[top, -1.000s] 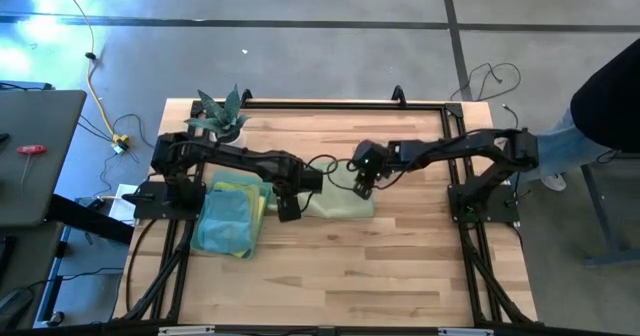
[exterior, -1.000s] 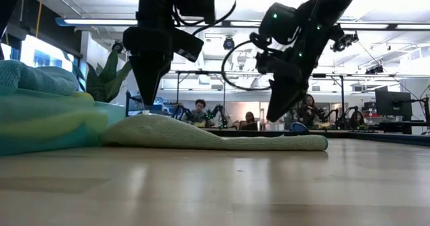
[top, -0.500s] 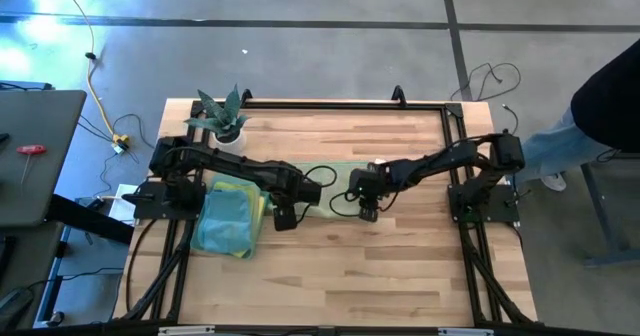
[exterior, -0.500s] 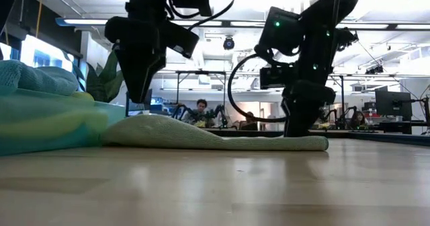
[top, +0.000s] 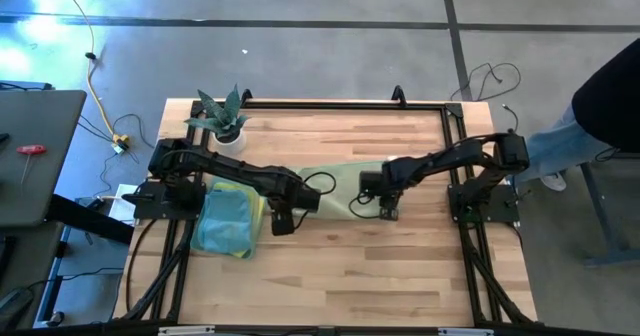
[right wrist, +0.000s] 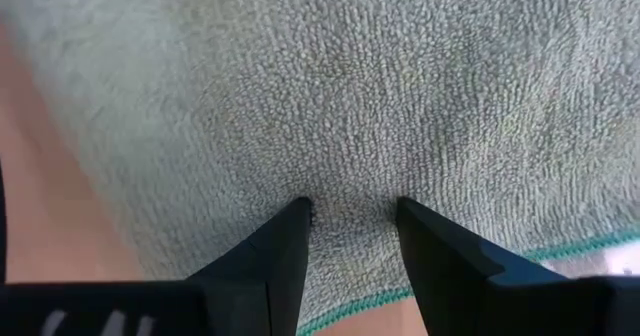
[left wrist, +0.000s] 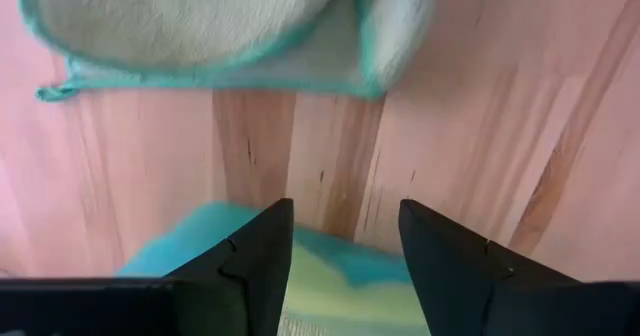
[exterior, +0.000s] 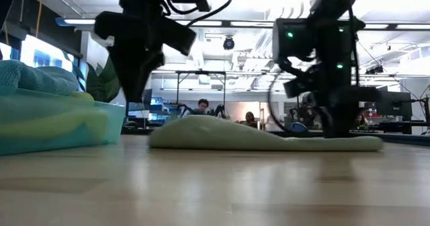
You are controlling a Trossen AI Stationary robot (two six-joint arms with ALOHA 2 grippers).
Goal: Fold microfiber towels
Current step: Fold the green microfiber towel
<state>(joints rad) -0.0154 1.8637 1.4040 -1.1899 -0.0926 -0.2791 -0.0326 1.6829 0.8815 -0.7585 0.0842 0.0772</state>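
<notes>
A pale green microfiber towel lies bunched on the wooden table, its hump toward the left and its flat end toward the right. My right gripper points straight down at that right end, fingers apart. My left gripper hangs open above bare wood, between this towel and a stack of teal, blue and yellow towels. It touches nothing. My right gripper comes from above, pointing down, and sets both open fingertips on the towel's top surface, close to its teal-stitched hem. The cloth lies flat on the table under the tips; nothing is pinched between them.
A small potted plant stands at the far left corner. The towel stack fills the left side. Bare wood lies toward the near edge. A person stands past the table's right side, and people sit in the room behind.
My right gripper has tipped to point straight down, sunk onto the pale green towel, and gone toward the table's right edge. The towel has slid that way with it, away from the stack. My left gripper has drifted slightly toward the near edge.
</notes>
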